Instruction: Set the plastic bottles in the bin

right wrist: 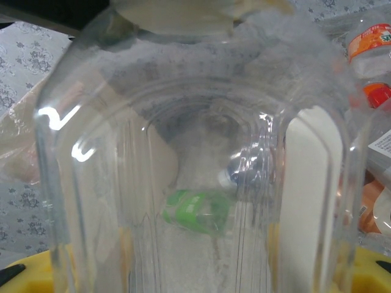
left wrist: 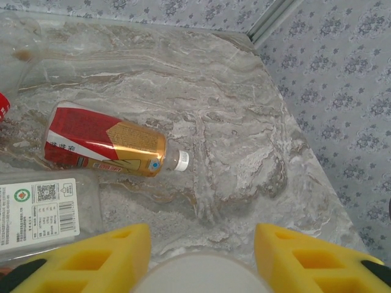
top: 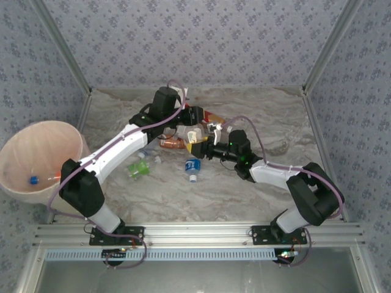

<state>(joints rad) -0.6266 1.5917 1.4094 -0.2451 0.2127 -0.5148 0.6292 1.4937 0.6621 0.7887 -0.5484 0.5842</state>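
Right of the bin (top: 43, 152), on the near half of the table (top: 201, 201), a green-label bottle (top: 139, 168) lies loose, and a blue-label bottle (top: 192, 165) lies further from the bin. Beyond them, well right of the bin, the right gripper (right wrist: 195, 271) is clamped on a clear bottle (right wrist: 195, 183) held side-on to its camera. The left gripper (left wrist: 200, 259) has its fingers on either side of a white round top (left wrist: 198, 276), which I take to be that same bottle's cap. So the step looks like a handover, since the bin stands on the left arm's side. Next, the right gripper would need to let go before the left arm carries the bottle over the bin's rim and drops it in, where a blue-capped bottle (top: 33, 180) already lies. Further from the bin, a red and gold bottle (left wrist: 110, 141) and others wait. The table is pale marbled stone; walls (top: 201, 43) papered with a small flower print close the far side and both flanks.
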